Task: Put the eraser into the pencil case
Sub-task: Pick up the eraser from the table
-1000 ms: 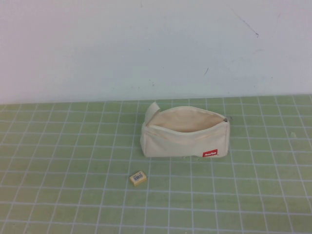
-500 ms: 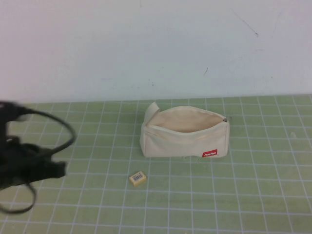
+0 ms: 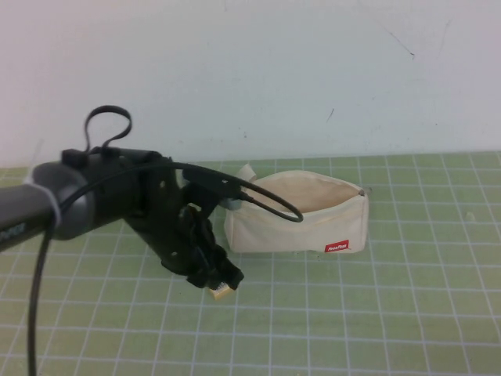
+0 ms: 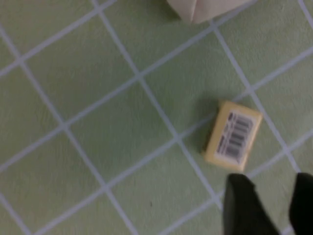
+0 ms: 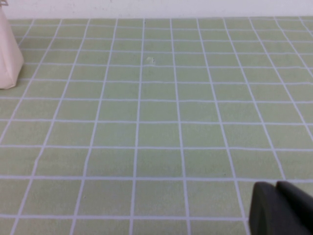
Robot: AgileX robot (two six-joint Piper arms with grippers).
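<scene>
The eraser (image 3: 221,293), a tiny yellow-tan block with a barcode label, lies on the green grid mat in front of the pencil case's left end. It also shows in the left wrist view (image 4: 234,142). The pencil case (image 3: 297,213) is a cream-white pouch with a red tag, its zip open at the top; one corner shows in the left wrist view (image 4: 200,9). My left gripper (image 3: 223,278) hangs just over the eraser and hides most of it from above; its fingers (image 4: 247,205) stand apart, empty, beside the eraser. My right gripper (image 5: 283,208) is shut and empty, out of the high view.
The green grid mat (image 3: 407,313) covers the table up to a white back wall (image 3: 313,70). The left arm's black cable (image 3: 266,200) loops in front of the pouch's left end. The pouch's end shows in the right wrist view (image 5: 9,58).
My left arm has come in from the left edge and moved right, and its gripper now sits over the eraser. The eraser and pencil case have not moved.
</scene>
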